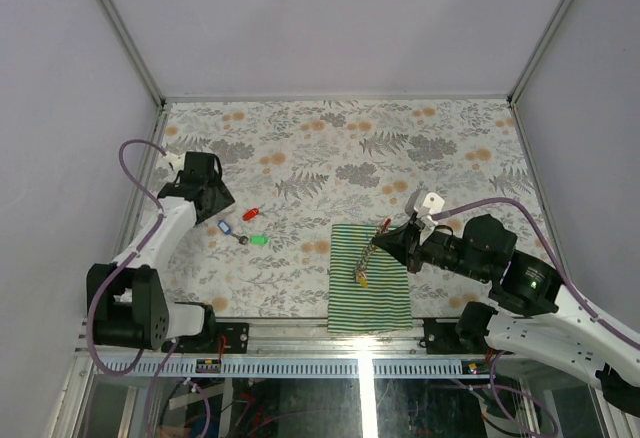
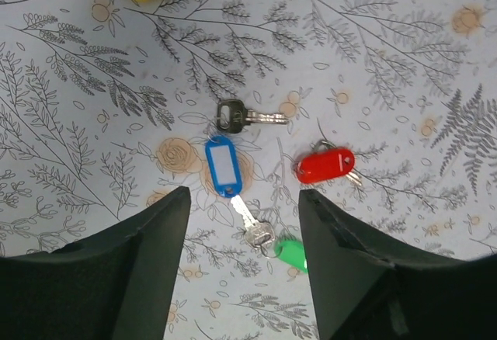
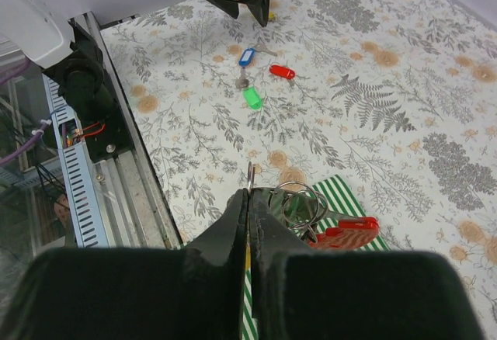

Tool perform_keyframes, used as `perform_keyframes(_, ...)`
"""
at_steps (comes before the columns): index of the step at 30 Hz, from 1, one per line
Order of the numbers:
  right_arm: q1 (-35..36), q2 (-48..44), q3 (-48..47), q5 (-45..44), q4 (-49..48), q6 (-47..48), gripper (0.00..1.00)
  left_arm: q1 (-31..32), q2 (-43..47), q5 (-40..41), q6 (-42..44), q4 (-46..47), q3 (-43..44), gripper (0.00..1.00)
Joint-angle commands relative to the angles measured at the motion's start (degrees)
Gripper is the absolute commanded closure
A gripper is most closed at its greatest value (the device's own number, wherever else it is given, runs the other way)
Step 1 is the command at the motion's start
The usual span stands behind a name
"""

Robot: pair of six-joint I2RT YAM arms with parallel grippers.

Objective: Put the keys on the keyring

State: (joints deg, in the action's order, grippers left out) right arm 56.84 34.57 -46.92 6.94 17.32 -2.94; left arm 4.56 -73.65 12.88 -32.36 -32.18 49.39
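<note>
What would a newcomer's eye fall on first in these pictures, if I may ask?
Probably the loose keys with their blue tag, red tag and green tag, lying on the floral table by the open left pincer. Next, the right pincer, shut on a key over the edge of the green-and-white striped cloth, with the keyring and its red clip beside it.

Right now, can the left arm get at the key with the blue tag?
Probably yes. The left hand hangs open above the blue-tagged key, which lies flat with nothing over it, though the green-tagged key lies close beside it.
</note>
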Motion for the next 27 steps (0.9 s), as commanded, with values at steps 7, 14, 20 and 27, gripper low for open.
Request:
perform_keyframes(7,0.0,-1.1,1.4,0.4,-5.8,-3.2,1.0,-6.9,-10.5,-4.4,1.1,6.9,0.1,0.52)
perform_keyframes(14,0.0,-1.4,2.1,0.3,-6.3,-3.6,1.0,-7.0,-17.0,-4.6,0.7,9.1,2.4,0.55)
perform_keyframes(20,-0.1,-1.3,2.2,0.8,-6.3,-3.6,1.0,-8.0,-18.3,-5.9,-0.3,11.5,1.9,0.58)
perform_keyframes(27,0.0,-1.2,2.4,1.1,-6.7,-3.6,1.0,-10.0,-17.6,-9.1,-0.8,14.3,-1.2,0.58)
